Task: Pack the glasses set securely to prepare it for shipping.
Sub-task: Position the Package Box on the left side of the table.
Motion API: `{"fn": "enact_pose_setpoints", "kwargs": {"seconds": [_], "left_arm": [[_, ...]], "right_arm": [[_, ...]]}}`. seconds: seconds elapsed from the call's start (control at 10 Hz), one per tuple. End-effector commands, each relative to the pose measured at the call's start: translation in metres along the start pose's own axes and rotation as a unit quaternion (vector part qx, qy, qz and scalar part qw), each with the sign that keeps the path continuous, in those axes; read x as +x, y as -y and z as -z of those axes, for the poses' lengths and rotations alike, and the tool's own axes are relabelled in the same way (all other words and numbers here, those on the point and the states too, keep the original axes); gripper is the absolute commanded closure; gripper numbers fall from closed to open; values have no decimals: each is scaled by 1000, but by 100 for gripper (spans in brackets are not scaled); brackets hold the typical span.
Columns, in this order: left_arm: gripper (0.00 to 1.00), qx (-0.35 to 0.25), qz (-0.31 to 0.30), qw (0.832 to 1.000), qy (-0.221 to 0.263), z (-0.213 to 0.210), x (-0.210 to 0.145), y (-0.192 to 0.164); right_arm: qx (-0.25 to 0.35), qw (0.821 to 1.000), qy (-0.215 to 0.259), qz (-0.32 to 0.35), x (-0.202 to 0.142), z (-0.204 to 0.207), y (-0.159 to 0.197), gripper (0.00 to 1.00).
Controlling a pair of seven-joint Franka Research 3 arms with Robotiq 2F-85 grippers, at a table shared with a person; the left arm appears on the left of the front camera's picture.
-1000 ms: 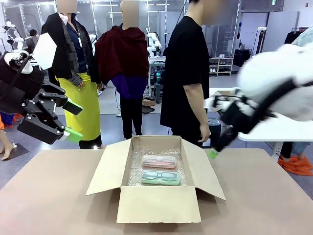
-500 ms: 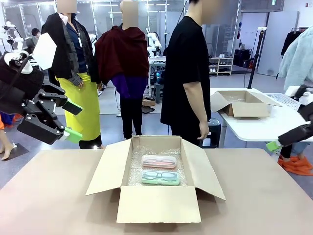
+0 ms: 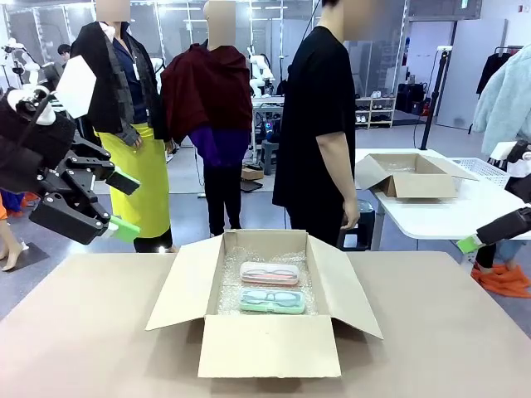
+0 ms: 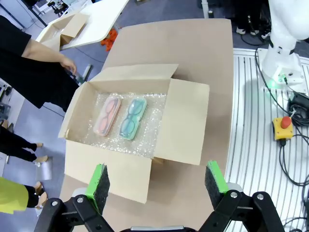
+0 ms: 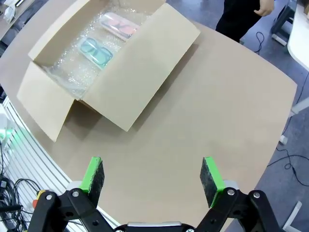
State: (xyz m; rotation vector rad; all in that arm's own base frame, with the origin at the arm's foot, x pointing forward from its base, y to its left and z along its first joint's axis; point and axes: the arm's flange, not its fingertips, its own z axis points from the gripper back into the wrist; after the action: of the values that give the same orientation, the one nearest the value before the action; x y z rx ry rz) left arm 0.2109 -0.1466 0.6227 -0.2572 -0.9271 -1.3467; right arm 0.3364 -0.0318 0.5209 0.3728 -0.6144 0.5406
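Nearest: the near flap (image 3: 270, 347) of the cardboard box (image 3: 340, 286) hangs outward, and all four flaps are open. Inside, on bubble wrap (image 3: 228, 292), the mint green case (image 3: 272, 301) lies at 6 o'clock. The pale pink case (image 3: 270, 273) lies parallel just beyond it at 12; whether they touch or sit a sliver apart, I can't tell.

The left gripper (image 3: 129, 206) is at the box's 9 o'clock, raised above the table (image 3: 440, 332), jaws spread wide, nothing in them. The right gripper (image 5: 152, 176) is out at 3 o'clock, likewise spread and empty. Farther off, a person (image 3: 315, 124) stands at the far edge, one hand (image 3: 348, 222) hanging loose.

Judgement: the contents are in and closing remains. Each arm should take its side flap from the outside and fold both inward level. The far and near flaps go down after that, pressed flat, with the pads kept off the clear tops.
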Motion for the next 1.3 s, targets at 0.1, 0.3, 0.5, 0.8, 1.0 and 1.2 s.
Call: {"fn": "enact_pose_setpoints", "kwargs": {"seconds": [0.1,0.3,0.5,0.8,1.0,1.2], "left_arm": [[0,-7,2,1000,-2,-2,-1,1],[0,-7,2,1000,-2,-2,-1,1],[0,-7,2,1000,-2,-2,-1,1],[0,-7,2,1000,-2,-2,-1,1],[0,-7,2,1000,-2,-2,-1,1],[0,-7,2,1000,-2,-2,-1,1]], "right_arm": [[-1,1000,-2,6,0,1,0,0],[-1,1000,-2,6,0,1,0,0],[-1,1000,-2,6,0,1,0,0],[-1,1000,-2,6,0,1,0,0],[-1,1000,-2,6,0,1,0,0],[-1,1000,-2,6,0,1,0,0]]}}
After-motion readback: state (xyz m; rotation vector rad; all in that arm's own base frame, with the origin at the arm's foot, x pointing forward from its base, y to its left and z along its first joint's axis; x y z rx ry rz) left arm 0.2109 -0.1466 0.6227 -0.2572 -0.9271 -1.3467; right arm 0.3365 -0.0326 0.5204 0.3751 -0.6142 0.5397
